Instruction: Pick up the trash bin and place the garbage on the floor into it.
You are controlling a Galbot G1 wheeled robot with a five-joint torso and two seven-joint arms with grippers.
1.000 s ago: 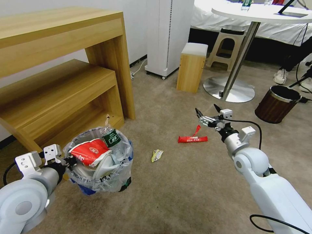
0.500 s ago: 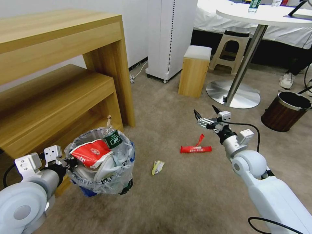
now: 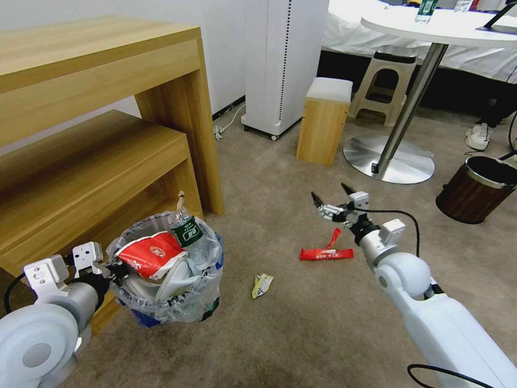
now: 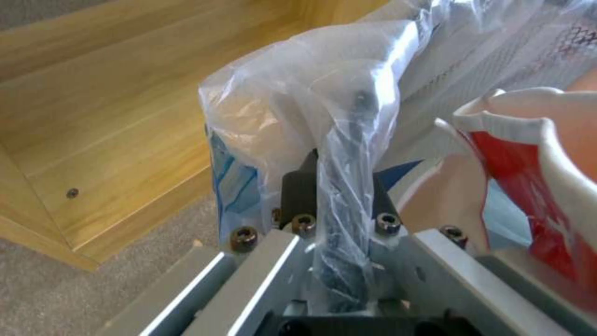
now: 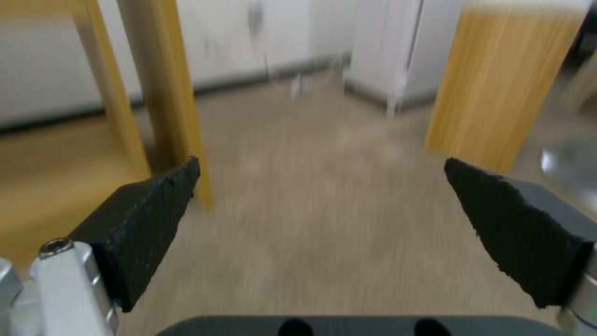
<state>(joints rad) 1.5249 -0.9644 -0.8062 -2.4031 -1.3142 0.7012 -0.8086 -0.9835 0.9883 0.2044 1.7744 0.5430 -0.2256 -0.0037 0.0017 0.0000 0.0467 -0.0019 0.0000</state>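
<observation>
two trash bins, two wrappers on floor, two stools

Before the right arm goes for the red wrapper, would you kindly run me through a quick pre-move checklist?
1. Left hand shut on the rim of the small round blue-and-white trash bin with clear liner: ok.
2. Right hand open, nothing between its fingers: ok.
3. Long red wrapper lying loose on the beige carpet floor, below the right hand: ok.
4. Small yellow-green wrapper also on the floor: ok.
5. Room left in the bin: cannot tell; its contents reach the rim.
</observation>
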